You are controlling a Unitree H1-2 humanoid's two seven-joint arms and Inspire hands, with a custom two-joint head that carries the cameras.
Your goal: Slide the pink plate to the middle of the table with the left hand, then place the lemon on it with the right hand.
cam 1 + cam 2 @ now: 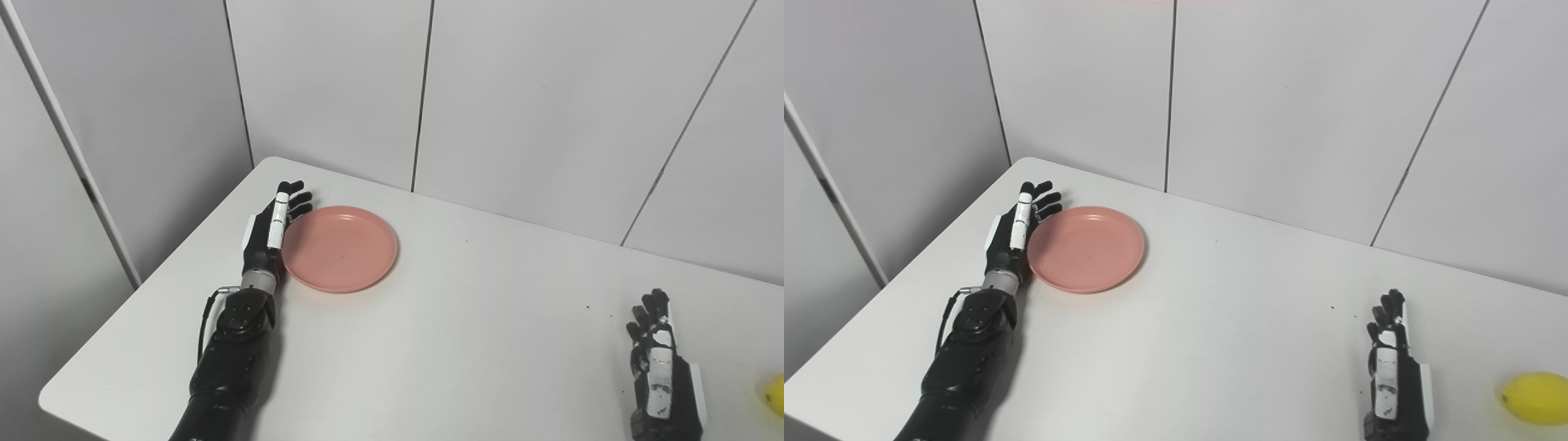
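The pink plate [340,248] lies flat on the white table [478,318], toward its far left part. My left hand [272,229] stands on edge right against the plate's left rim, fingers stretched out and apart, holding nothing. The yellow lemon [1536,398] rests on the table near the right edge; the left eye view shows only a sliver of the lemon [776,395]. My right hand [1393,373] sits low at the front right, a short way left of the lemon, fingers extended and apart, empty.
Grey wall panels [520,104] close in the table's far side, and another panel stands along its left side. The table's rounded far corner [269,162] lies just beyond my left hand. A few dark specks [588,306] dot the tabletop.
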